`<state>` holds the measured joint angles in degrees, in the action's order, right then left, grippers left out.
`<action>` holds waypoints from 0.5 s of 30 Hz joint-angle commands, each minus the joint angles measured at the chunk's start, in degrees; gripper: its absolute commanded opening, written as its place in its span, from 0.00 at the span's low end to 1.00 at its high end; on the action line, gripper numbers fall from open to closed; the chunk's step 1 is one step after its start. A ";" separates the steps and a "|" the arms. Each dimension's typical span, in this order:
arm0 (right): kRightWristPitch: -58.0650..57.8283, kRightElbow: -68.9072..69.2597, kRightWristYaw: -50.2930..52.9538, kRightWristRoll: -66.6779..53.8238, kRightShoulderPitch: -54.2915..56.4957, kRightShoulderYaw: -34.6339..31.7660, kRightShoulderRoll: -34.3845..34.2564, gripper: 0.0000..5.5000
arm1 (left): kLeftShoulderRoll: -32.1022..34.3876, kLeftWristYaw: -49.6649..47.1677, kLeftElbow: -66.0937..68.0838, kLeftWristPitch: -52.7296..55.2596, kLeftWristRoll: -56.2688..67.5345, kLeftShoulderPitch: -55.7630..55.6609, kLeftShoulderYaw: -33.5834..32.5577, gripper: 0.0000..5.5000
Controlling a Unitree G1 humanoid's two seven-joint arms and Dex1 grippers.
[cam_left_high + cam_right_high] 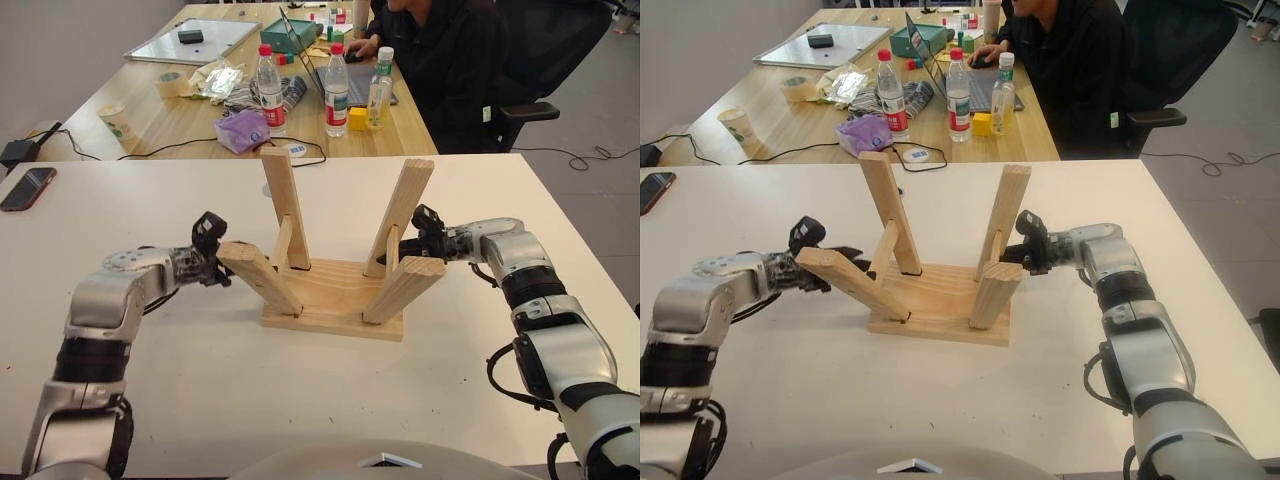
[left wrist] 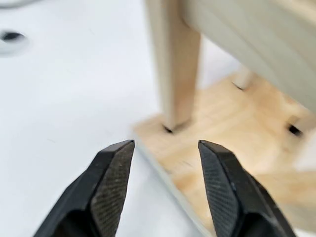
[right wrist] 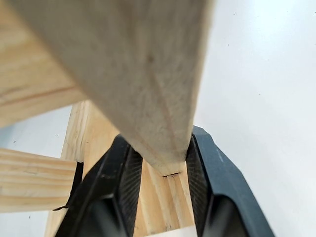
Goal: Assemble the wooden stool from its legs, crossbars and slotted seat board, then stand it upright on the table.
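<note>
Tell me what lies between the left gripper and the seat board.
Only open air, in the left wrist view; the left gripper holds nothing.

Overall level: bright and even in the head views; the white table (image 1: 150,200) reads close to full white.
Light source: diffuse, from overhead, judging by the short, weak shadows.
Shadows: the seat board (image 1: 335,322) throws a thin, soft-edged shadow on the table along its near edge.
Glare: a pale sheen on the whiteboard (image 1: 190,42) and small highlights on the water bottles (image 1: 268,85).
Left wrist view: the table is very bright; the ridged pads (image 2: 111,192) of the left gripper (image 2: 165,145) catch a dull sheen.
Right wrist view: the facing side of the stool leg (image 3: 123,74) lies in grey shade between the black fingers (image 3: 202,173) of the right gripper (image 3: 160,140); the table beside it is bright.
</note>
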<state>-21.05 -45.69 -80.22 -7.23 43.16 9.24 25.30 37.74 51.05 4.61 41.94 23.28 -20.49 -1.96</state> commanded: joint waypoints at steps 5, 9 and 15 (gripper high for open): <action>-0.35 -1.26 0.76 0.83 1.15 1.08 -1.17 0.23 | -3.01 12.02 14.77 -8.41 -3.76 -7.77 8.71 0.43; -0.85 -1.77 0.39 0.69 1.72 1.24 -1.50 0.23 | -5.01 12.88 21.54 -14.41 -7.73 -9.71 11.55 0.43; -1.39 -1.21 -1.90 0.88 1.56 2.55 -1.39 0.23 | -9.83 12.47 34.21 -21.68 -9.83 -15.52 10.32 0.43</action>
<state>-21.76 -47.01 -81.35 -7.14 44.49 10.46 25.15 28.72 63.08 35.90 22.32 14.66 -33.92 8.66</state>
